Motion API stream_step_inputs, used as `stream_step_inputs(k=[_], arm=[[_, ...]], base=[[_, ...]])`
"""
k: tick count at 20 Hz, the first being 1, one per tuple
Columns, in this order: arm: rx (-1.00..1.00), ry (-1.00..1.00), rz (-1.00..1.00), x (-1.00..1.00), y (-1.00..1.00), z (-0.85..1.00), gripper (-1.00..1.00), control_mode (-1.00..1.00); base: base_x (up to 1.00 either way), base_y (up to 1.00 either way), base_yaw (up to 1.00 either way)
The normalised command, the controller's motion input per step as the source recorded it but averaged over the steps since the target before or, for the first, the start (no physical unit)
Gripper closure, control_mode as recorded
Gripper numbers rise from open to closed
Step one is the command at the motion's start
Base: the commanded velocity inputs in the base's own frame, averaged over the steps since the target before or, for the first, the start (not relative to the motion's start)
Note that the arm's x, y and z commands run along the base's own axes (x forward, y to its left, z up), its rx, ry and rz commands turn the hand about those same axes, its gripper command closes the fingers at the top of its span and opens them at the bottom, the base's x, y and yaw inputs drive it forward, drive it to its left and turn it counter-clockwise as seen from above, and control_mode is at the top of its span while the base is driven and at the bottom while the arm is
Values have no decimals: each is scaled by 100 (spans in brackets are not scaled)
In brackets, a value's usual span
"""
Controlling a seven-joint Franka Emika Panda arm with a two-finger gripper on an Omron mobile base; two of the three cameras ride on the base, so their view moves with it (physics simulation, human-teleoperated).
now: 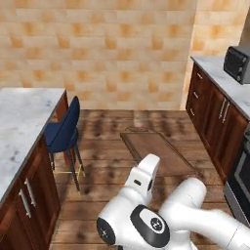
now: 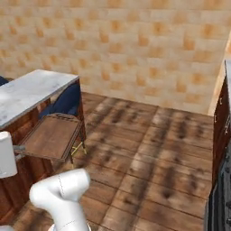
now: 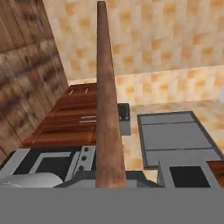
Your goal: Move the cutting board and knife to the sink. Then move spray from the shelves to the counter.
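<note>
The cutting board [image 2: 50, 136] is a flat brown wooden board with a loop handle at its far end. It hangs level above the floor beside the island. My gripper [image 2: 19, 148] is shut on its near edge. From the left base it floats over the floorboards, cutting board [image 1: 157, 152] just beyond my white hand. In the hand view the cutting board [image 3: 106, 109] shows edge-on, rising from between my fingers. The marble counter [image 1: 22, 117] lies to the left, with more counter [image 1: 217, 73] on the right. The knife, sink, spray and shelves are out of view.
A blue chair [image 1: 66, 128] stands against the island's end. A dark microwave [image 1: 238, 63] sits on the right-hand counter above dark wooden cabinets [image 1: 215, 117], with an oven front [image 1: 242, 176] nearer me. Wooden floor stretches to the tiled wall.
</note>
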Motion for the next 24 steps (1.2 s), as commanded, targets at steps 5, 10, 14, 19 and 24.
stream_step_inputs(k=[5,10,14,19,24], arm=[[0,0,0,0,0,0,100,100],[0,0,0,0,0,0,100,100],[0,0,0,0,0,0,100,100],[0,0,0,0,0,0,100,100],[0,0,0,0,0,0,100,100]], base=[[14,0,79],[18,0,79],[19,0,81],[21,-1,82],[25,-1,80]])
